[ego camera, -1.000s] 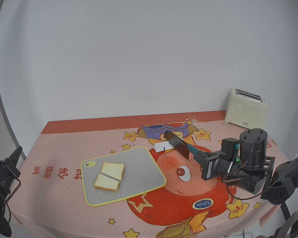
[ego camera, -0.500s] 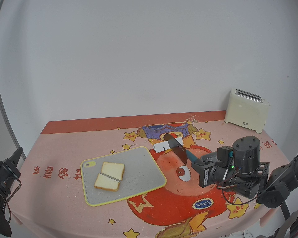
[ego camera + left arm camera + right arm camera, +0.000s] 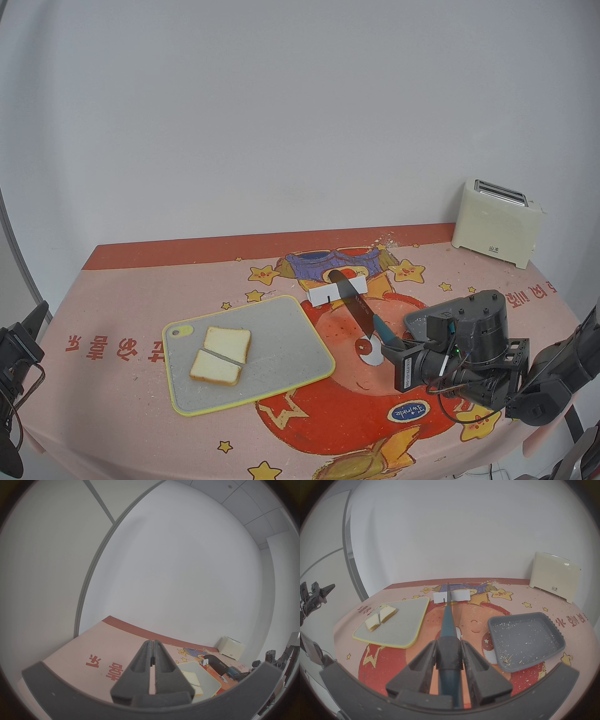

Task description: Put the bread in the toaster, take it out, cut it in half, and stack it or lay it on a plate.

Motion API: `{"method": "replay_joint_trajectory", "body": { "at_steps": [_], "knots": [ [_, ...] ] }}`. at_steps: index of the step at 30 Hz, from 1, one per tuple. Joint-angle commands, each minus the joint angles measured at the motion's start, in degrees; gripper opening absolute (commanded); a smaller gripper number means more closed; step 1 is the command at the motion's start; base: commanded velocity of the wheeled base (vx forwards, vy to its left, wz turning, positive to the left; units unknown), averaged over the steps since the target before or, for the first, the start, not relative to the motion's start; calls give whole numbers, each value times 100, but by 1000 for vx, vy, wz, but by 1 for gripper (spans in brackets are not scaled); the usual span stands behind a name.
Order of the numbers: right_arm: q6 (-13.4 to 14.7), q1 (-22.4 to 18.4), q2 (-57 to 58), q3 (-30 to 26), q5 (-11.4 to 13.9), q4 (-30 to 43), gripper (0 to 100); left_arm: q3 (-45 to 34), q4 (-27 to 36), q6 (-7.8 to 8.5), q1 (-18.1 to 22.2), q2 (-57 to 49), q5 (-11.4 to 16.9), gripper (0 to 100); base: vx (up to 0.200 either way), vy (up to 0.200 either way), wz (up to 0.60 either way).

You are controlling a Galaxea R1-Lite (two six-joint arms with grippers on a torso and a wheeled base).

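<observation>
The counter (image 3: 125, 300) carries a pink cloth with a big red cartoon face and yellow stars. On its left half lies the grey cutting board (image 3: 281, 350) with a yellow rim, one corner turned toward the far wall. To the robot's right, the grey tray (image 3: 525, 639) lies flat with crumbs scattered in it, well apart from the board. The cream toaster (image 3: 497, 223) stands upright at the far right corner, slots on top.

The right pincer (image 3: 449, 650) hangs low over the red face, between board and tray, clenched on the teal handle of the knife (image 3: 362, 309). The dark blade points away toward the wall, edge-on, and its tip meets the white holder (image 3: 329, 294) (whether it sits in the slot I cannot tell). The left pincer (image 3: 152, 644) is off the counter's left edge, fingers pressed together on nothing.

The bread (image 3: 228, 344) lies on the left part of the board, cut into two halves side by side with a thin gap between them.

Writing: red characters (image 3: 103, 347) on the cloth's left side, more near its right edge (image 3: 531, 292), a blue oval label (image 3: 407, 410) near the front, and a small dark mark (image 3: 495, 249) low on the toaster's side.
</observation>
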State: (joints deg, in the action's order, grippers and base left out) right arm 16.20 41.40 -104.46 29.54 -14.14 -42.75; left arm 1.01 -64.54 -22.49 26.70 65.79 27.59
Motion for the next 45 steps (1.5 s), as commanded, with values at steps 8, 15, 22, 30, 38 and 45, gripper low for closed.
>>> {"method": "replay_joint_trajectory", "body": {
  "at_steps": [8,15,22,30,38,45],
  "knots": [
    [-12,17,-13,-62,-1,4,0,-101,55,-1,-7,-119,10,0,0,0,0],
    [32,17,-22,-36,-10,-5,100,-101,64,-1,-7,-119,10,0,0,0,0],
    [32,17,40,-1,-19,-14,100,-101,64,-1,-7,-111,10,0,0,0,0],
    [41,0,172,78,-27,-14,100,-101,64,-1,-7,-111,10,0,0,0,0],
    [23,-18,224,87,-36,-14,100,-101,73,-1,-7,-111,10,0,0,0,0],
    [-3,-62,743,175,-1,-5,100,-101,64,-10,-15,-111,10,0,0,0,0]
  ]
}}
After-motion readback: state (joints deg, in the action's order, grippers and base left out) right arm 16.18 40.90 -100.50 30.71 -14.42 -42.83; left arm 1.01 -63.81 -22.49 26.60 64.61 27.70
